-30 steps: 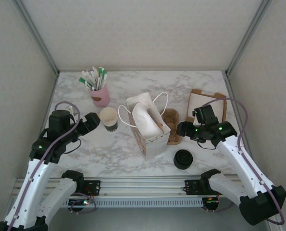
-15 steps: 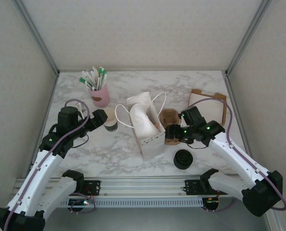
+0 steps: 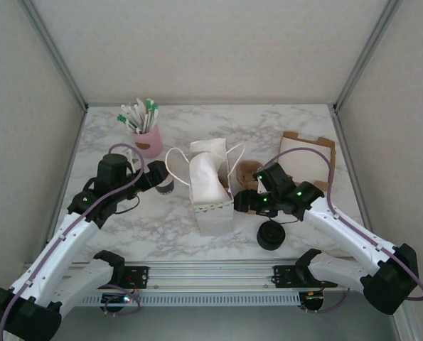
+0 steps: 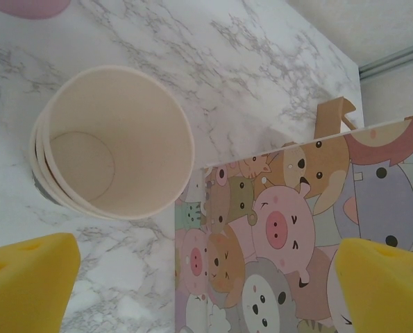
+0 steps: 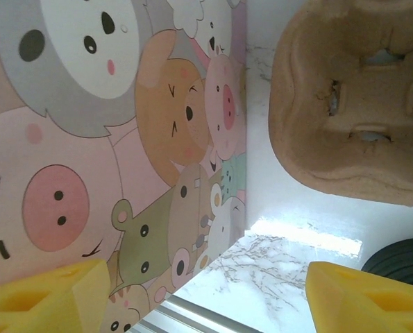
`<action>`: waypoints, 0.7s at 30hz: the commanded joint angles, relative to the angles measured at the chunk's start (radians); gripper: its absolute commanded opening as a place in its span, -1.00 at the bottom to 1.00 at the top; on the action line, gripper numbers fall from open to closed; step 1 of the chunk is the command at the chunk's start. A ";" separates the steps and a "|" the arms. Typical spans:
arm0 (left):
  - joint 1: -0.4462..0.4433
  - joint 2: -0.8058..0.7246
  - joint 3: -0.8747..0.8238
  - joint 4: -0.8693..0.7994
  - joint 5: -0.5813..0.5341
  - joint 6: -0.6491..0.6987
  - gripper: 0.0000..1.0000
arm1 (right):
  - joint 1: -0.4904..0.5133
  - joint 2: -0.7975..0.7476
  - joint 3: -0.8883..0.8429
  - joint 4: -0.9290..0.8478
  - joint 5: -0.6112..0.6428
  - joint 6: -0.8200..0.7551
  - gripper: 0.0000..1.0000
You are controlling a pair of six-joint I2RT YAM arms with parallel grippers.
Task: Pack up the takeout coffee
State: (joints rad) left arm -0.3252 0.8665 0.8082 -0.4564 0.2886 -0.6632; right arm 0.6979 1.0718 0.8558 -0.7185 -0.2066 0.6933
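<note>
The marble table [image 3: 126,220] is walled on three sides. The left gripper [image 3: 153,177] gapes empty over a lidless cup [image 4: 116,139] just beside the bag [image 3: 210,192], likely lining up a grasp. The right gripper [image 3: 241,201], jaws apart and empty, sits near the bag's right wall, perhaps to steady it. The carrier [image 5: 352,104] and the lids [image 3: 271,235] crowd that side. Whether the takeout coffee is inside the bag cannot be told.

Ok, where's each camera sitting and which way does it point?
Top external: above and behind the arms, looking down on the table; both arms flank the paper bag.
Left wrist: on the left arm, looking down at an open cup and bag; left end effector open.
Right wrist: on the right arm, facing bag and cardboard carrier; right end effector open.
All share the bag.
</note>
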 commanded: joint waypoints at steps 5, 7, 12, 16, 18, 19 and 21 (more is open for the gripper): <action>-0.021 -0.030 0.011 0.052 -0.131 0.004 0.94 | 0.004 -0.075 0.033 -0.089 0.186 -0.030 0.67; -0.020 -0.029 0.026 0.042 -0.164 0.019 0.95 | -0.001 -0.104 0.048 -0.113 0.237 -0.047 0.77; -0.020 -0.034 0.064 0.016 -0.276 0.062 0.99 | -0.013 -0.182 0.090 -0.155 0.389 -0.101 0.98; -0.021 -0.050 0.069 0.020 -0.395 0.086 0.99 | -0.023 -0.234 0.114 -0.164 0.549 -0.139 0.98; -0.020 -0.061 0.060 0.027 -0.473 0.088 0.99 | -0.030 -0.258 0.107 -0.139 0.629 -0.165 0.98; -0.019 -0.068 0.050 0.034 -0.520 0.086 0.99 | -0.032 -0.271 0.097 -0.116 0.678 -0.181 0.98; -0.019 -0.085 0.028 0.045 -0.620 0.071 0.99 | -0.040 -0.283 0.074 -0.067 0.767 -0.218 0.98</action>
State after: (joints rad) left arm -0.3389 0.8089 0.8486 -0.4286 -0.1390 -0.6018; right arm 0.6678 0.8074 0.9424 -0.8417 0.3618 0.5411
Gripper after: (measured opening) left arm 0.994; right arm 0.987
